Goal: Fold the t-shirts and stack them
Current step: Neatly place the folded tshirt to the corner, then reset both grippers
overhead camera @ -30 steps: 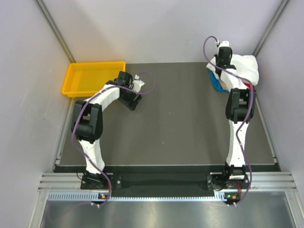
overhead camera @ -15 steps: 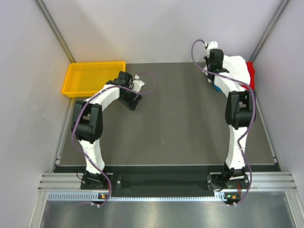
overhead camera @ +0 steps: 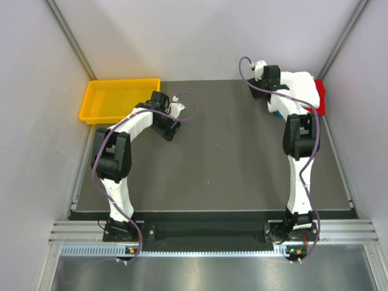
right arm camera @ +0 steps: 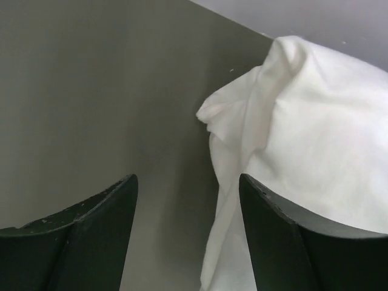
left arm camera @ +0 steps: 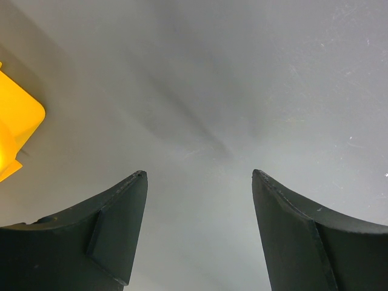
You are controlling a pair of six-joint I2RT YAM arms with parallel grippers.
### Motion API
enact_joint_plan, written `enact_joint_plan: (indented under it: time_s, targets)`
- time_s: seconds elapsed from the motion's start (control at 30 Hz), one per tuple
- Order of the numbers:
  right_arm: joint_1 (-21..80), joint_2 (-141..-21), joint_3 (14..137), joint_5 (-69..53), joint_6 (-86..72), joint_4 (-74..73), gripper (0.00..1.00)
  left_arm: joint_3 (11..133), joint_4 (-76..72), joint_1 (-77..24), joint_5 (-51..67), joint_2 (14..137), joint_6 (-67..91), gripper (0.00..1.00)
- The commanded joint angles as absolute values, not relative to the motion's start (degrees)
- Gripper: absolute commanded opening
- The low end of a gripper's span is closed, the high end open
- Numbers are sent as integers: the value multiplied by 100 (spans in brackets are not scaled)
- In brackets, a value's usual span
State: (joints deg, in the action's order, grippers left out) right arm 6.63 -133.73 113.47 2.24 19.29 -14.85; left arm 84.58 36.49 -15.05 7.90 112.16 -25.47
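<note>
1. Where the dark mat (overhead camera: 224,157) reaches its far right corner, the white t-shirt (overhead camera: 302,83) lies as a roughly folded bundle on top of the stack.
2. Against its right side, by the right edge of the mat, a strip of a red t-shirt (overhead camera: 320,97) shows.
3. At the bundle's near left side a small patch of a blue t-shirt (overhead camera: 276,111) shows, mostly covered by the right arm in the overhead view.
4. Seen from the right wrist camera, the white cloth fills the right half of the view, with a crumpled edge jutting left toward the mat and soft creases running down it.
5. Pointed at that left edge of the bundle, the right gripper (right arm camera: 188,182) has its two dark fingers spread wide and nothing is pinched between them; the mat shows in the gap on the left and cloth on the right. Whether the right finger touches the shirt cannot be told.
6. Well apart from the shirts, on the far left of the mat, the left gripper (left arm camera: 200,174) is likewise spread apart and holds nothing, with mat surface showing between its fingers.
7. Just left of that gripper sits the yellow tray (overhead camera: 97,104), in the far left corner; one of its rounded corners shows at the left edge of the left wrist view.
</note>
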Motion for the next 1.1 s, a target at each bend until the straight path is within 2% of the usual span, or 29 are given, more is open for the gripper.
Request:
enact_joint_plan:
  time_s: [0.0, 0.13, 0.23, 0.27, 0.4, 0.47, 0.7, 0.9, 1.07]
  targets:
    - [694, -13114, 11531, -219, 1907, -1696, 68, 8455, 3621, -1503, 870, 11259, -2602, 74]
    - [685, -12789, 11794, -1086, 1636, -2310, 75, 8429, 3709, -1503, 940, 11118, -2593, 74]
    - [686, -12333, 11428, -1423, 1381, -2427, 91, 8315, 3770, -1494, 993, 10890, -2558, 74]
    - [686, -11766, 11130, -1380, 1084, -2278, 99, 8193, 3779, -1485, 993, 10811, -2549, 73]
    - [686, -9926, 8455, -766, 142, -707, 100, 7709, 3718, -1328, 1072, 10092, -2391, 74]
    - [686, -9084, 7416, -370, -473, -510, 100, 7280, 3613, -1152, 1099, 9793, -2294, 73]
    - [721, -7253, 4918, -378, -1520, -299, 100, 5741, 3068, -238, 827, 8299, -1943, 74]
    - [729, -6215, 3650, -281, -1784, -544, 100, 4642, 2646, 123, 334, 7508, -1670, 72]
    - [729, -5898, 3270, -545, -1828, -527, 100, 4167, 2558, 141, 343, 7137, -1547, 72]
